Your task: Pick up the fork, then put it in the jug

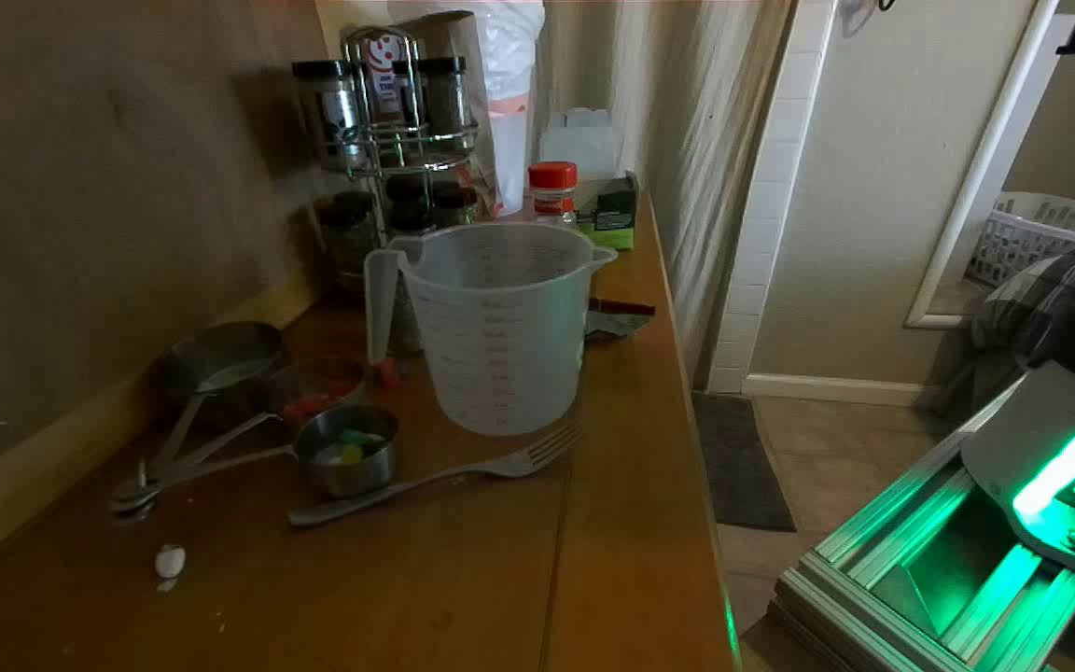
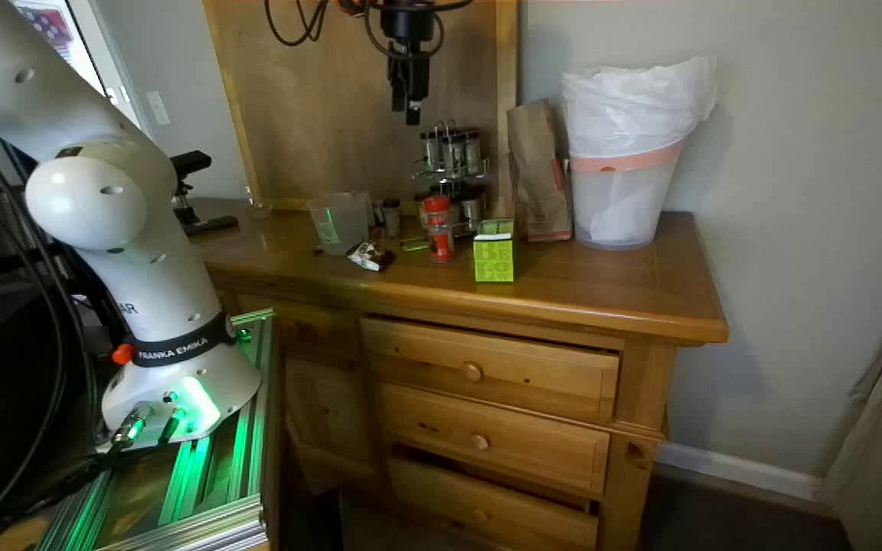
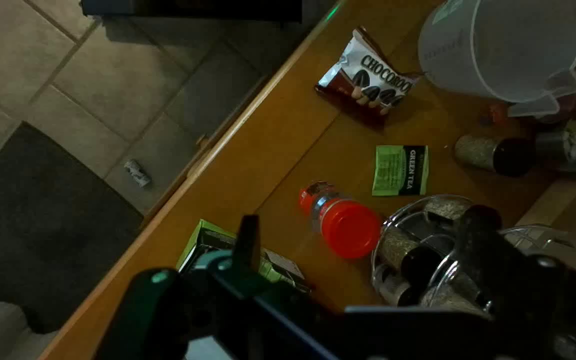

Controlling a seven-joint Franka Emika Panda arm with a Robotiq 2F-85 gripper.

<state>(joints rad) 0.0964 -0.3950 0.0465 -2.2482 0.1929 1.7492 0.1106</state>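
The fork (image 1: 491, 466) lies flat on the wooden dresser top in an exterior view, tines beside the jug's base and handle alongside a small metal measuring cup. It does not show in the wrist view and I cannot make it out in the remaining view. The translucent jug (image 1: 500, 355) stands upright; it also shows in an exterior view (image 2: 341, 222) and at the wrist view's upper right (image 3: 448, 55). My gripper (image 2: 406, 111) hangs high above the dresser, over the spice rack side. In the wrist view my gripper (image 3: 362, 220) has its fingers wide apart, holding nothing.
A wire spice rack (image 3: 413, 250), a red-capped jar (image 3: 350, 230) and a green tea box (image 2: 494, 260) stand below my gripper. A snack packet (image 3: 373, 80) lies by the jug. Measuring cups (image 1: 346, 453) lie near the wall. A paper bag (image 2: 540, 176) and bin (image 2: 625, 191) stand farther along.
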